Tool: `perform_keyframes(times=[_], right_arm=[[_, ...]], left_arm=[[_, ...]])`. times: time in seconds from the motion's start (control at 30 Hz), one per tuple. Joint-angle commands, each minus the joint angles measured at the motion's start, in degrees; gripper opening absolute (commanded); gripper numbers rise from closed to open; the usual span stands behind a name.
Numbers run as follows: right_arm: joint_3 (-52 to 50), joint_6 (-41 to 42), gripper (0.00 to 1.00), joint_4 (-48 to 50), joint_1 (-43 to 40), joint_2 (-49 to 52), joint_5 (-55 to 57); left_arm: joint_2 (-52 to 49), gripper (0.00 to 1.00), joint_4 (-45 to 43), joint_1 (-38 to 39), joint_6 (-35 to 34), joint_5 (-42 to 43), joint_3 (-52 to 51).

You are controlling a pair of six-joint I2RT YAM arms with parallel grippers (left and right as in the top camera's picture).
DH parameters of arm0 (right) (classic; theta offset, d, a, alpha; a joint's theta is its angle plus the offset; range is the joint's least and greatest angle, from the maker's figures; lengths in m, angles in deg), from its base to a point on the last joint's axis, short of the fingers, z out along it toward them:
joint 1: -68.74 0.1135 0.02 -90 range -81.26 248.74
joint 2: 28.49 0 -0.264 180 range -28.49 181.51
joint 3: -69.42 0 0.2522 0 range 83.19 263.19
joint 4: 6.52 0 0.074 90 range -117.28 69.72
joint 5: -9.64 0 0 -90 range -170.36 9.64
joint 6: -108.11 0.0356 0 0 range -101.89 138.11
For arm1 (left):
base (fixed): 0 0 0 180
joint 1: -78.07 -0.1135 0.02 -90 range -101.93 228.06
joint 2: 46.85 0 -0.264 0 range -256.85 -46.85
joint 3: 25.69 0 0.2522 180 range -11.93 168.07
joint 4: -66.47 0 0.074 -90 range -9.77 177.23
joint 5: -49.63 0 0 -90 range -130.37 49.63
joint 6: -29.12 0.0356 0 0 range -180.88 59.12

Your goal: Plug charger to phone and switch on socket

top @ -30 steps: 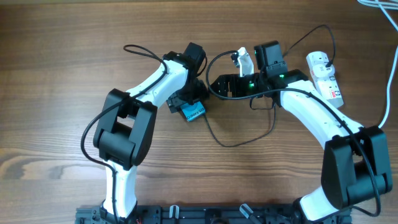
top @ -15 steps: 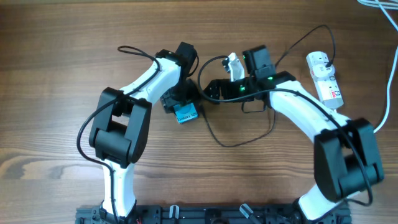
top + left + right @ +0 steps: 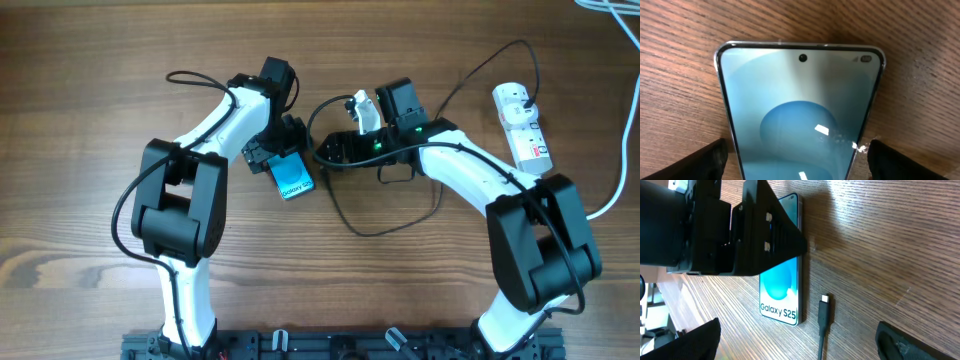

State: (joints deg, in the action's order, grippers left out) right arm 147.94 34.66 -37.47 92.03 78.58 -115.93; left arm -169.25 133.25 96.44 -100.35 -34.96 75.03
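The phone (image 3: 293, 179) lies flat on the table with its cyan screen up. In the left wrist view the phone (image 3: 800, 115) sits between my left gripper (image 3: 797, 155) fingers, and wood shows on both sides, so the jaws are open astride it. My left gripper (image 3: 272, 158) covers the phone's upper end. The right wrist view shows the phone's text end (image 3: 781, 311) and the charger connector (image 3: 824, 314) lying beside it on the wood. My right gripper (image 3: 797, 330) is open and empty around the connector. The black cable (image 3: 375, 232) loops to the socket (image 3: 524, 128).
A black plug (image 3: 527, 108) sits in the white power strip near its far end. A thick white cord (image 3: 625, 150) runs along the right table edge. The two arms nearly meet at the table's middle (image 3: 322, 152).
Both grippers have shifted left. The phone has moved left with the left gripper and turned more upright, and more of its screen shows. The right gripper followed towards it.
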Motion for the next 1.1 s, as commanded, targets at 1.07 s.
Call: perform_keyframes(times=[1.07], right_arm=[[-0.59, 4.5, 1.0, 5.07, 8.37, 9.03, -7.13]], left_arm=[[-4.9, 0.72, 7.02, -1.11, 15.1, 5.16, -2.6]])
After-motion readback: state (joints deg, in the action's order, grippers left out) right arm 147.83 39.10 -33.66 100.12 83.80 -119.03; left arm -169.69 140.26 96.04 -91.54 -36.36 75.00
